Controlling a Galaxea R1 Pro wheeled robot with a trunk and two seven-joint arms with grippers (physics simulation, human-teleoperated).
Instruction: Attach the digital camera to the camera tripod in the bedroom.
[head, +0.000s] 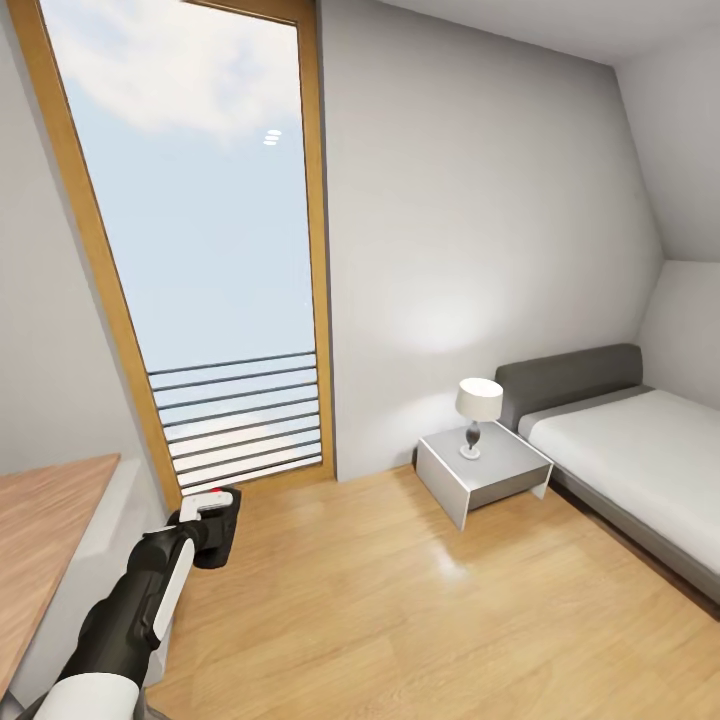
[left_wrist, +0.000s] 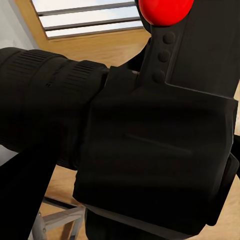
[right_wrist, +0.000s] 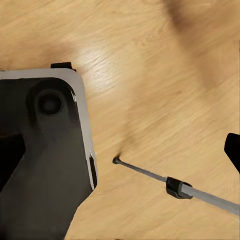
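Camera (left_wrist: 150, 145) in hand, we stood in the bedroom facing the tall window (head: 200, 250). Our left tool (head: 208, 522) was pinching it, held out low over the wood floor (head: 400, 600) near the window's railing; the left wrist view showed its black body, long lens and red button close up. The pickup looked done. What remained, we judged, was to reach the tripod and mount the camera on its head. A thin silver leg (right_wrist: 170, 182) with a black joint crossed the right wrist view, likely the tripod's, close to our base. Whether the right tool was spread or pressed together we could not tell. We could read no brand, label or writing anywhere.
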